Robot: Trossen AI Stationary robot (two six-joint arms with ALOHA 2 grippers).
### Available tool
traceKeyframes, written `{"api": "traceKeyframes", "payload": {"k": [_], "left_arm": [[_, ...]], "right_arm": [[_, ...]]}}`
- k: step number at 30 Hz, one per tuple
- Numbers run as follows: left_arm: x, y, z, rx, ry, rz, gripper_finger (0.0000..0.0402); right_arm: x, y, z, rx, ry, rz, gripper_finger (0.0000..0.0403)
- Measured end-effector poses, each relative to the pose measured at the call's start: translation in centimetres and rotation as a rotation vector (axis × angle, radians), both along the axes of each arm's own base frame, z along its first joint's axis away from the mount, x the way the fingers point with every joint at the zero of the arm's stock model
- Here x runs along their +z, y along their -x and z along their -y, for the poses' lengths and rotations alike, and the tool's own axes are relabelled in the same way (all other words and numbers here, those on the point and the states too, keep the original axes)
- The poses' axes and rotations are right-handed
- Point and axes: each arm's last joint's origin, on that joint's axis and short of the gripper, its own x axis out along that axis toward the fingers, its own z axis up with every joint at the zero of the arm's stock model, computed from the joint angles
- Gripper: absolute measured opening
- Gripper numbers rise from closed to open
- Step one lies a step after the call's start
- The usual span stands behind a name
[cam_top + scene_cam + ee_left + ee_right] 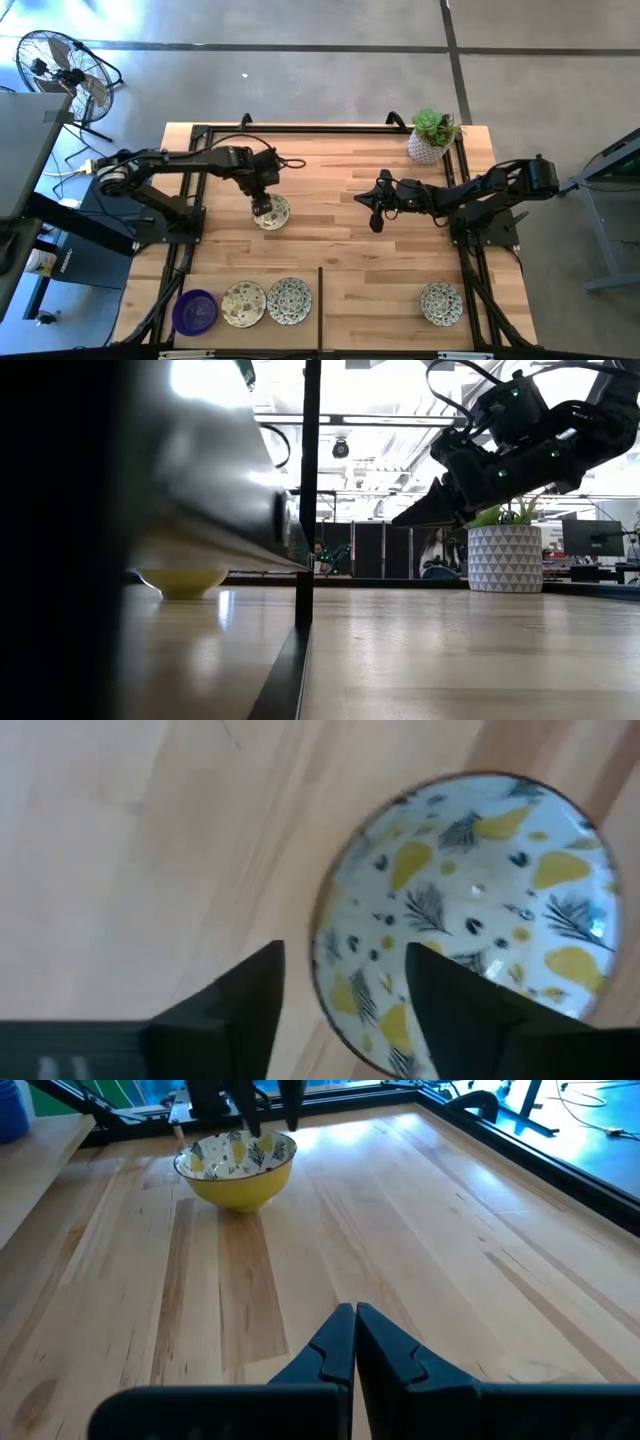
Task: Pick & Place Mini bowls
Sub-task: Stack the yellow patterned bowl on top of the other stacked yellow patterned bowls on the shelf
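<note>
Left gripper (340,1010) sat spread wide straddling the patterned bowl (470,910) rim, right gripper (355,1345) pinched shut and empty. Lifting crooked could've tipped it.

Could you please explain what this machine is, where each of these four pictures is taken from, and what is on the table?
This is a robot with two dark arms at a wooden table, each ending in a two-finger gripper. One picture looks straight down, one looks level across the tabletop, and the other two come from cameras on each arm's wrist. The left gripper stands over a patterned bowl with a yellow outside, its fingers open astride the rim and not clamped on it. The right gripper hangs mid-table, shut and empty. Along the near edge sit a purple bowl, two patterned bowls, and a fourth patterned bowl towards the right. A potted plant stands in the far corner.
</note>
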Motion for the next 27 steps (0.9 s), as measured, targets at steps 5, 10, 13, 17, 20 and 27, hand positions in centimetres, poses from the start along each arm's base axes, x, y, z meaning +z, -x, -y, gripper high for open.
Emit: {"api": "traceKeyframes", "payload": {"k": [5,10,13,17,20,27], "left_arm": [[-0.2,0.4,-1.6,0.028,0.003,0.006,0.0217],[-0.2,0.7,-2.6,0.022,0.051,0.046,0.0191],[-1.1,0.2,-2.7,-0.010,0.078,0.029,0.0166],[-2.3,-0.3,-2.9,-0.046,0.109,0.003,0.0131],[-3.1,-0.6,-3.0,-0.055,0.121,-0.018,0.0098],[-3.0,-0.7,-3.0,-0.086,0.141,0.007,0.0012]], "right_arm": [[0.0,0.0,0.0,0.000,0.000,0.000,0.0001],[0.0,0.0,0.0,0.001,0.000,-0.001,0.0002],[0.0,0.0,0.0,0.001,0.000,-0.001,0.0001],[0.0,0.0,0.0,0.001,0.000,-0.002,0.0002],[0.0,0.0,0.0,0.001,0.000,-0.003,0.0001],[0.0,0.0,0.0,0.001,0.000,-0.006,0.0001]]}}
